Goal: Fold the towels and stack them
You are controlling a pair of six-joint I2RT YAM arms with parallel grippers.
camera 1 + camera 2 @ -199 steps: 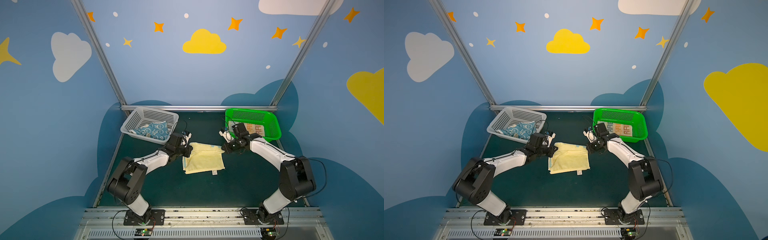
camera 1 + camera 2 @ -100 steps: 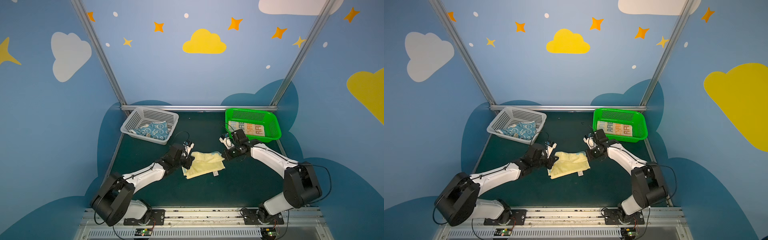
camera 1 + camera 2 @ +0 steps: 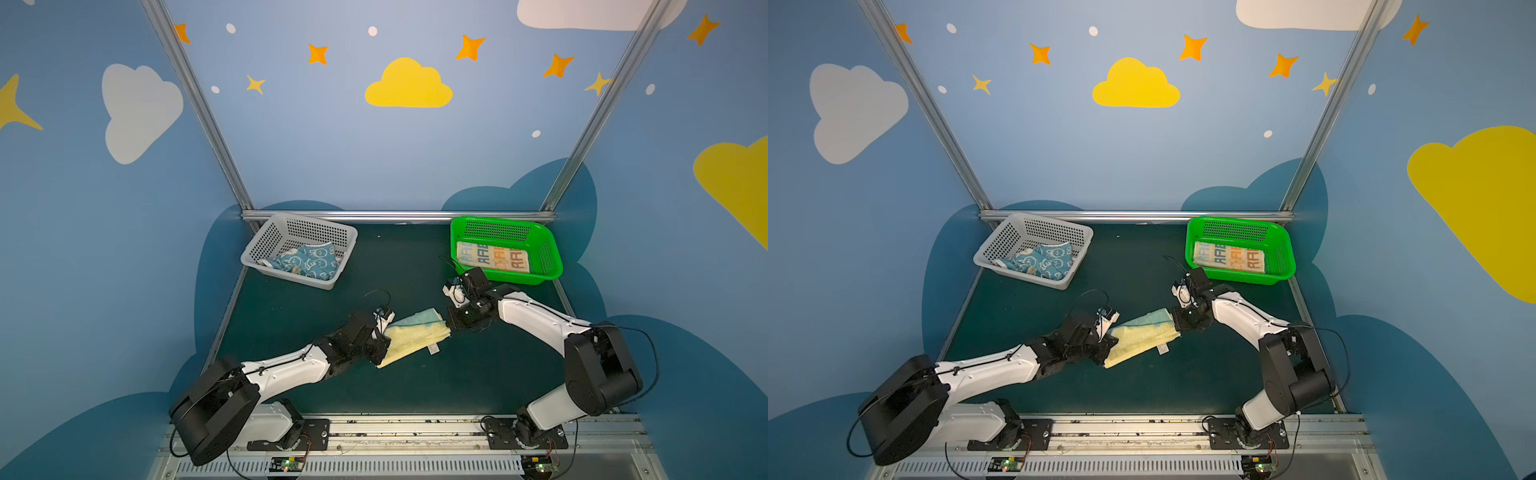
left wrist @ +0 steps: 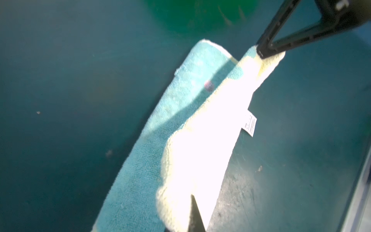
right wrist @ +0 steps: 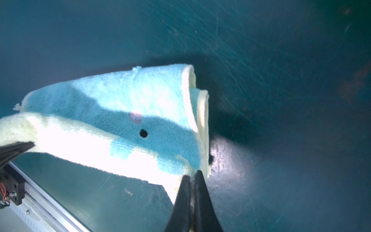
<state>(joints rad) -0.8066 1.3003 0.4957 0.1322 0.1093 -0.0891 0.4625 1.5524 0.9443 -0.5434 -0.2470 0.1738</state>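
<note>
Yellow towel (image 3: 415, 337) | left jaws: clamped | right jaws: clamped (opposite ends)

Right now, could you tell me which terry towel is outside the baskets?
The pale yellow, teal-bordered towel on the dark table; the blue rabbit-print towel lies in the grey basket, the striped lettered towel in the green basket.

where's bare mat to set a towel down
Bare dark green mat: between the grey perforated basket and the green perforated basket, and in front of the pale yellow towel. Crowded at centre: left gripper and right gripper hold it.
</note>
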